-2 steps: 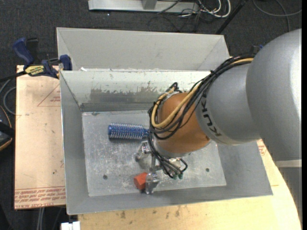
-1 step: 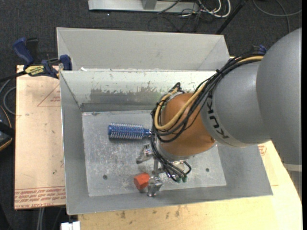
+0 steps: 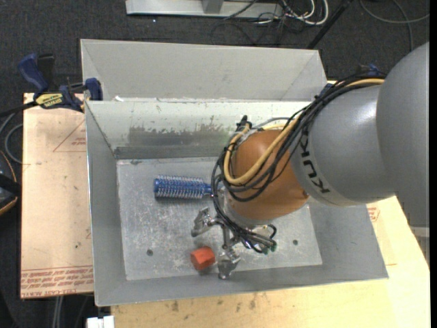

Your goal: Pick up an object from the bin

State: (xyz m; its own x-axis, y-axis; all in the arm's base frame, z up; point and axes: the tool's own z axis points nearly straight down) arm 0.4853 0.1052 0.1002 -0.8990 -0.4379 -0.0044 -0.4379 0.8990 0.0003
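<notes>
Camera view: gripper (image 3: 216, 247) sits low over the bin (image 3: 136, 238) floor, just right of the red block (image 3: 202, 258). Claw looks wide and empty. The block lies at its left edge, touching or nearly so, not clamped. Blue brush (image 3: 181, 188) lies up-left of the block, well apart. My read: approach made; centring on the block, closing and lifting all left.

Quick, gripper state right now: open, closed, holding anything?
Gripper: open, holding nothing; it is down beside the small red block.
</notes>
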